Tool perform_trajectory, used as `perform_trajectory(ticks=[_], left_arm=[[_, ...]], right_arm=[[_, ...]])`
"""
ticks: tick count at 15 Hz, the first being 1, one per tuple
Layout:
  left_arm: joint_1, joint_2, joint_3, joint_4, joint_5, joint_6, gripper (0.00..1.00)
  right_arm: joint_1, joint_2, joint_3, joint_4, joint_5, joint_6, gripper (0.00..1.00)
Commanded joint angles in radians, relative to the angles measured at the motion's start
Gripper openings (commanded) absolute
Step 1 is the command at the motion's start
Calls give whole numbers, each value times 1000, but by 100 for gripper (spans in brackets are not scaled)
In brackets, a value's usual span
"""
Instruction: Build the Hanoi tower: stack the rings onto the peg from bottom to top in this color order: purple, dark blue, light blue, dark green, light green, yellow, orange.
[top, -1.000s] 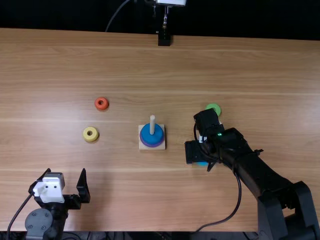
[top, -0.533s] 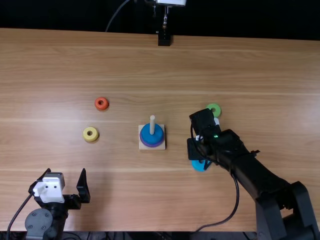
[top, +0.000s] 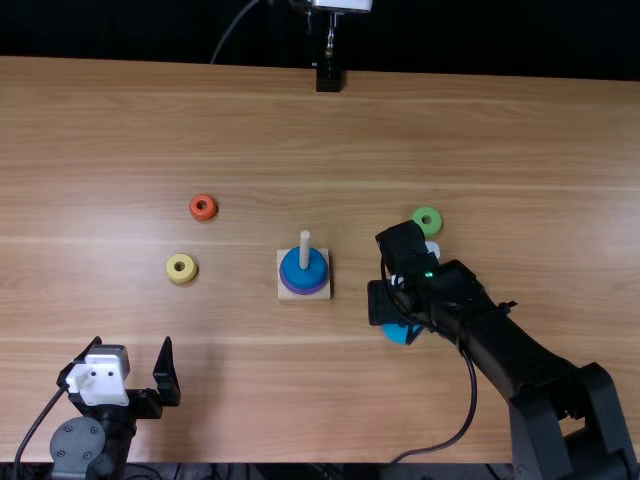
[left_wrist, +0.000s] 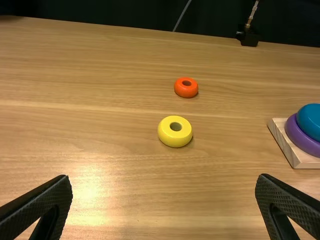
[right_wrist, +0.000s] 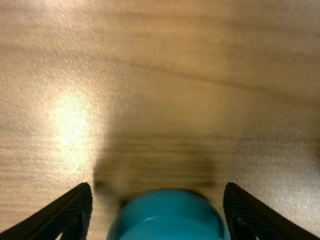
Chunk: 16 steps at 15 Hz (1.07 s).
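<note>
Pale peg (top: 305, 248), upright on a square, light wooden base (top: 284, 257) on the table (top: 300, 390); purple ring (top: 303, 291) lowest, the smaller dark blue ring (top: 315, 272) flat upon it, both around the peg; yellow ring (top: 173, 269) and orange ring (top: 203, 215), rounded and glossy, lying left of the base, holes upward, the orange farther from the near edge; green ring (top: 418, 222), flat, hole upward, right of the base; light blue ring (top: 397, 334), also to the right, nearer the near edge, partly hidden.
</note>
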Motion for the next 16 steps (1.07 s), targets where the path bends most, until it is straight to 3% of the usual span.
perform_trajectory(ticks=[1, 9, 10, 11, 12, 16], left_arm=[[-4, -12, -111, -76, 9, 3, 100], [-4, -12, -111, -76, 9, 2, 100], [-4, -12, -111, -76, 9, 3, 100], [-4, -12, -111, -76, 9, 2, 100], [-4, -12, -111, -76, 9, 3, 100], [-4, -12, -111, -76, 9, 2, 100]], right_arm=[[14, -1, -24, -16, 22, 41, 100], [20, -8, -22, -112, 19, 46, 100], [26, -8, -22, -110, 21, 44, 68], [29, -10, -24, -112, 21, 44, 25], [33, -12, -33, -110, 21, 42, 1], [63, -33, -32, -108, 22, 41, 0]])
